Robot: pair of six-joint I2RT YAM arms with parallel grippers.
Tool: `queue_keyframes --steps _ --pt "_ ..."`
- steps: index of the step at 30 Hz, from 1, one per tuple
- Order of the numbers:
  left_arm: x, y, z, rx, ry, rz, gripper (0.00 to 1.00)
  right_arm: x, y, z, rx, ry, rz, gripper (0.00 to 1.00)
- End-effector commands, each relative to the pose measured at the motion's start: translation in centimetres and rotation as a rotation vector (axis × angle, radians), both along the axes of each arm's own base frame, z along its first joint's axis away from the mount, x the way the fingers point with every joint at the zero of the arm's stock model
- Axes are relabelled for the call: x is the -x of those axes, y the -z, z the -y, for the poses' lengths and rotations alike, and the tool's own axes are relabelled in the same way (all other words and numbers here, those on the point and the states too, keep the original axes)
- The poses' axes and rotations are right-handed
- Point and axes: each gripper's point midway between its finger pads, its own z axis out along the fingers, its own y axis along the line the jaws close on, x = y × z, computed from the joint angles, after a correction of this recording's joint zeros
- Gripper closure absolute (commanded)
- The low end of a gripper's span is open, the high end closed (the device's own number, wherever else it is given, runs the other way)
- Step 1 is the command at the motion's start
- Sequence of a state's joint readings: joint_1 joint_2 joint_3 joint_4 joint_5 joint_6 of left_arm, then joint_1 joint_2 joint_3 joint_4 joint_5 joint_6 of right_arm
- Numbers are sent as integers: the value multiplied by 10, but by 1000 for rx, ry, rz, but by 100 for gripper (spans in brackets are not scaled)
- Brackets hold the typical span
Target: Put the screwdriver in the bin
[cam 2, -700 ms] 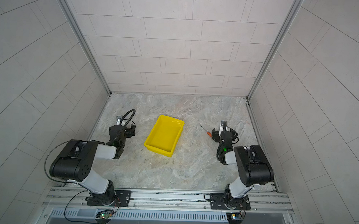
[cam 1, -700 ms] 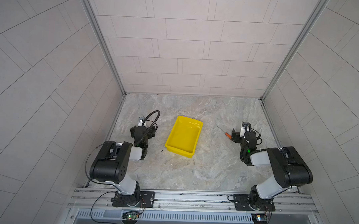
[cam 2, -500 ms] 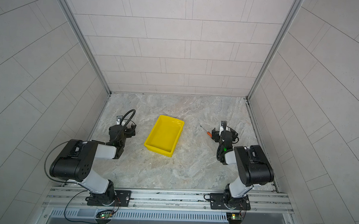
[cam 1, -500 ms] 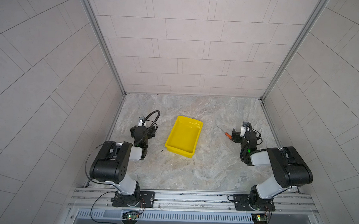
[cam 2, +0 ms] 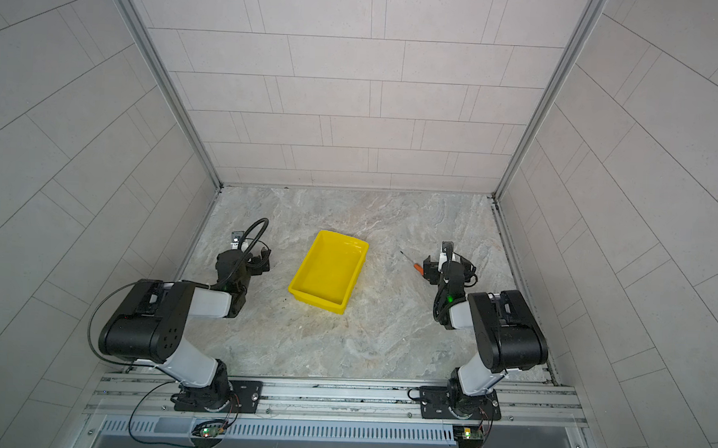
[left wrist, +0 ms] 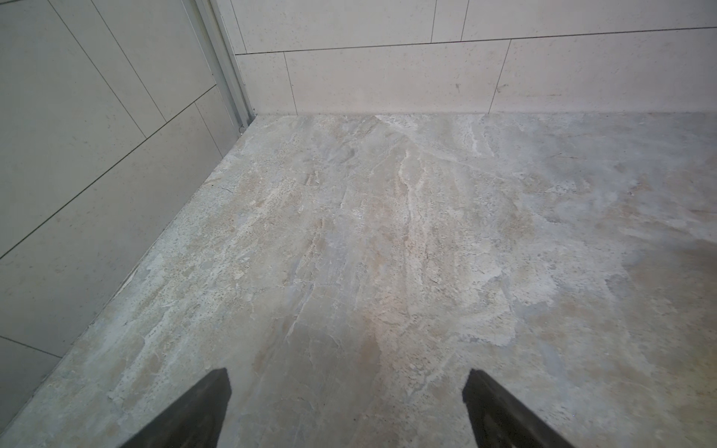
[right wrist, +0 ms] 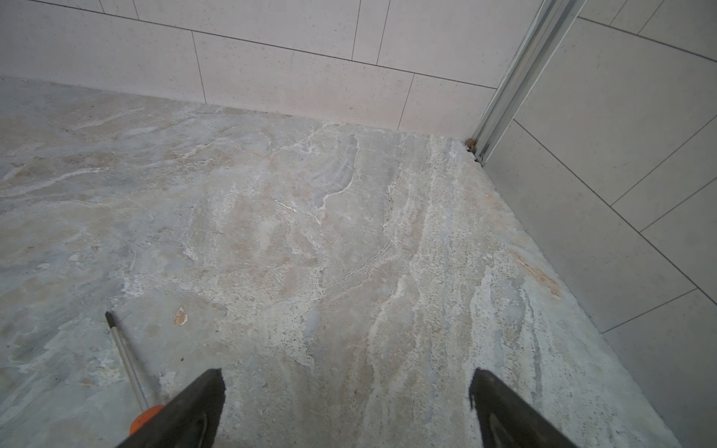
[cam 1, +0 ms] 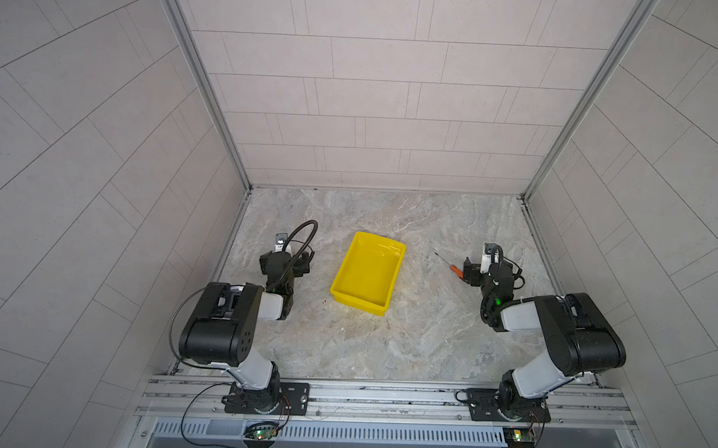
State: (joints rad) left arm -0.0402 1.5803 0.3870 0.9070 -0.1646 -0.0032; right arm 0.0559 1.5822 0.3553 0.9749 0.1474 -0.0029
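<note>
The screwdriver (cam 1: 452, 268) lies on the stone floor right of the bin, its orange handle (cam 2: 418, 268) nearest my right gripper. In the right wrist view its thin shaft (right wrist: 126, 355) shows, while the handle (right wrist: 144, 418) is partly hidden behind one finger, outside the jaws. My right gripper (right wrist: 345, 382) (cam 1: 489, 271) (cam 2: 449, 267) is open over bare floor. The yellow bin (cam 1: 365, 275) (cam 2: 326, 273) sits empty mid-floor in both top views. My left gripper (left wrist: 345, 382) (cam 1: 285, 261) (cam 2: 244, 263) is open too, left of the bin, holding nothing.
Tiled walls close in the floor at the back and on both sides, with metal corner posts (right wrist: 516, 77) (left wrist: 225, 77). A metal rail (cam 1: 383, 396) carrying both arm bases runs along the front edge.
</note>
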Motion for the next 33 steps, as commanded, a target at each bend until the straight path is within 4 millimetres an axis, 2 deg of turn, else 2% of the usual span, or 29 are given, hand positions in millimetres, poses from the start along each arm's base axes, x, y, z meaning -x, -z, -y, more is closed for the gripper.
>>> queue_keyframes --steps 1,15,21,25,28,31,32,33 --pt "-4 -5 0 7 2 18 0 -2 -4 1 -2 2 12 1" --pt "-4 -5 0 7 4 19 0 -2 -3 3 -11 1 10 1" --pt "4 -12 16 10 105 82 0 0 -5 0 -14 -19 21 1" --pt "20 -24 14 10 95 151 0 14 -31 3 -17 -5 80 1" --pt "18 -36 24 28 149 68 0 19 -44 2 -57 13 21 1" --pt "18 -63 35 114 155 -69 0 29 -59 -10 -16 6 -3 1" --pt "18 -80 42 113 168 -87 0 35 -64 -13 -3 16 -15 1" --pt "25 -86 50 111 181 -131 0 41 -72 -18 3 17 -20 1"
